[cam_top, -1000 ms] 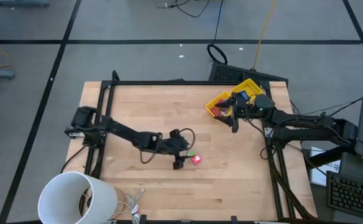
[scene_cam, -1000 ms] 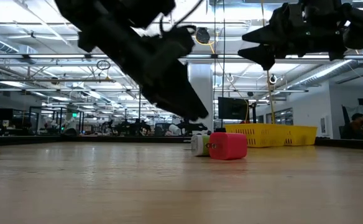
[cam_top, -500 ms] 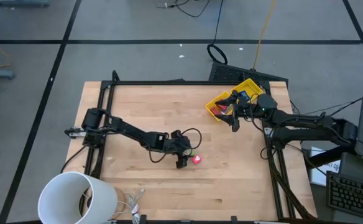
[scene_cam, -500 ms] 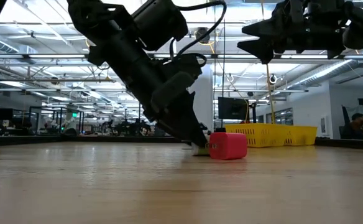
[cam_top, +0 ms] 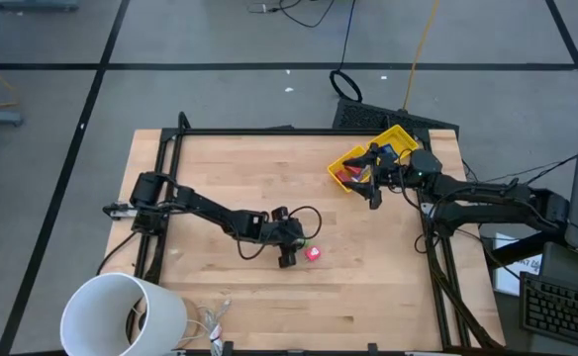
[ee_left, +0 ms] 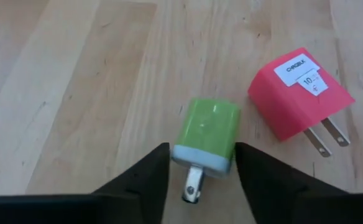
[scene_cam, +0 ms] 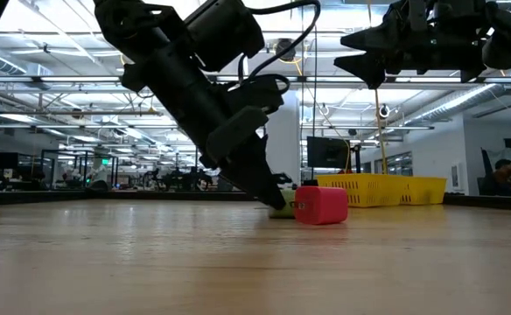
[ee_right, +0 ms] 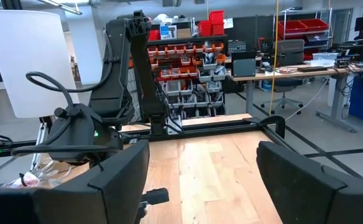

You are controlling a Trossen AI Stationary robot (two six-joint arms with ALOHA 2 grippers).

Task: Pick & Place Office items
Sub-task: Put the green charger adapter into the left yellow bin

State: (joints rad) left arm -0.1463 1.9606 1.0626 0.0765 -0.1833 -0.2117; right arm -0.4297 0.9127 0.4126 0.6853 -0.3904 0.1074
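A green bit (ee_left: 206,132), a small plug with a white end, lies on the wooden table (cam_top: 220,178) beside a pink-red plug (ee_left: 296,93). Both sit near the table's middle, toward its near edge (cam_top: 307,244) (cam_top: 314,254). My left gripper (ee_left: 200,163) is down at the table, shut on the green bit (scene_cam: 283,205). My right gripper (cam_top: 372,176) hangs open in the air at the near edge of the yellow bin (cam_top: 388,146), holding nothing. Red and blue pieces lie in the bin. My left gripper pinches the green bit between its two fingers, on the two opposite sides of its white end (ee_left: 181,157). The fingers slant down from the table's left and lie along the bit. The bit rests flat on the table, with its prong (ee_left: 192,183) pointing back between the fingers.
The pink-red plug (scene_cam: 321,205) lies just right of the green bit, prongs toward the left. A big white cylinder (cam_top: 121,316) stands at the near left corner, with cables beside it. The yellow bin (scene_cam: 382,188) sits at the far right.
My left gripper has come down and slightly rightward to the table at the green bit, tipping more steeply, and its fingers have drawn in against the bit's sides. Both plugs stay where they were.
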